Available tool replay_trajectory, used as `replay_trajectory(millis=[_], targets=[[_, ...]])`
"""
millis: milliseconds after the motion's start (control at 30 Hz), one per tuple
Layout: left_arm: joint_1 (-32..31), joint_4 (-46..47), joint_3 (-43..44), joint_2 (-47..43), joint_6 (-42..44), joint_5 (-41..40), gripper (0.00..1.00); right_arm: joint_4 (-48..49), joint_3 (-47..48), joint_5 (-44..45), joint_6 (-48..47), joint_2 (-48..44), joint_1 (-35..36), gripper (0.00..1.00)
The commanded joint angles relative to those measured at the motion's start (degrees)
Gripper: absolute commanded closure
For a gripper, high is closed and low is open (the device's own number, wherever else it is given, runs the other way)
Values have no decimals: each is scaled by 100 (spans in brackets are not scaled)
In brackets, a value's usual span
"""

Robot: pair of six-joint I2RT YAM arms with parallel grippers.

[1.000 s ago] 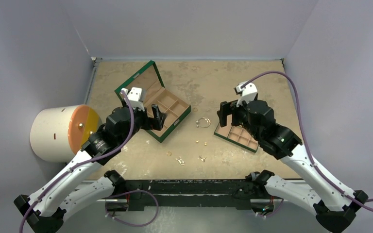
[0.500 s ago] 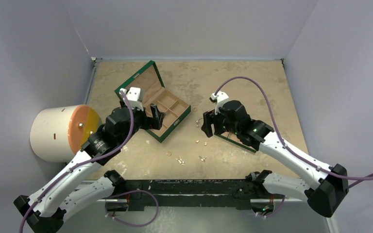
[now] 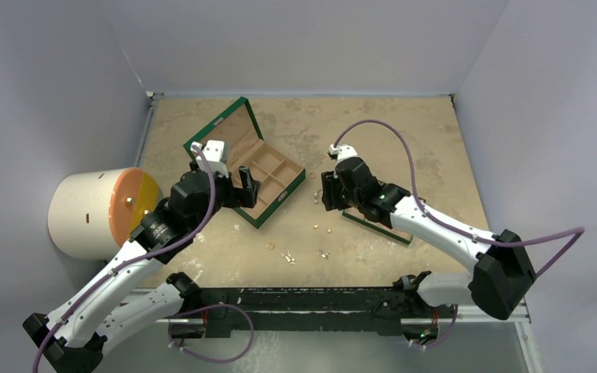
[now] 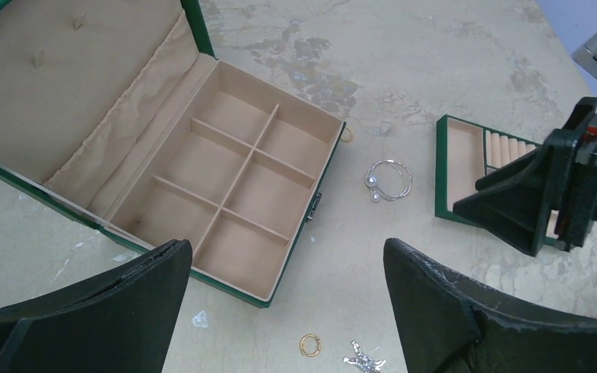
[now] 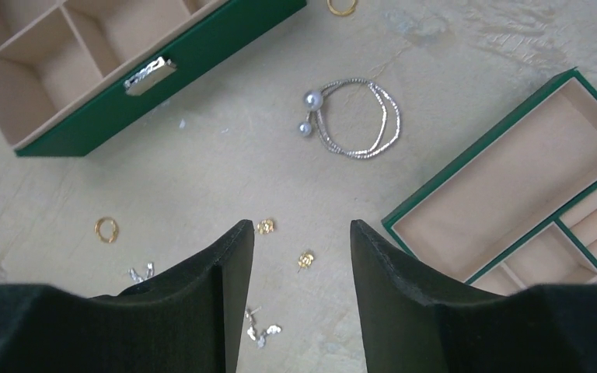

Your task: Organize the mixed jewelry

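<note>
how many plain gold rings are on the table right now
2. One gold ring lies on the table in front of the green box. The other sits at the box's right corner, at the top edge of the right wrist view. Others may be hidden from view.

table strip between green box and divided tray, scattered jewelry

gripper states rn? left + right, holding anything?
Left gripper: jaws wide open, empty, over the near edge of the green box.
Right gripper: jaws open, empty, above a gold stud on the table.
</note>
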Motion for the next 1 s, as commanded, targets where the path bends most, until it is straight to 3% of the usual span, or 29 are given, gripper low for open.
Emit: replay_trajectory(millis=[0,533,967], targets=[[44,96,64,-47,-16,-122,7,427,449,390,159,376,4,49],[67,-23,97,-36,-24,-241,8,1049,1054,733,598,2121,5,57],[68,-20,103,-48,-18,-168,8,1244,1245,1097,786,2835,-2,58]])
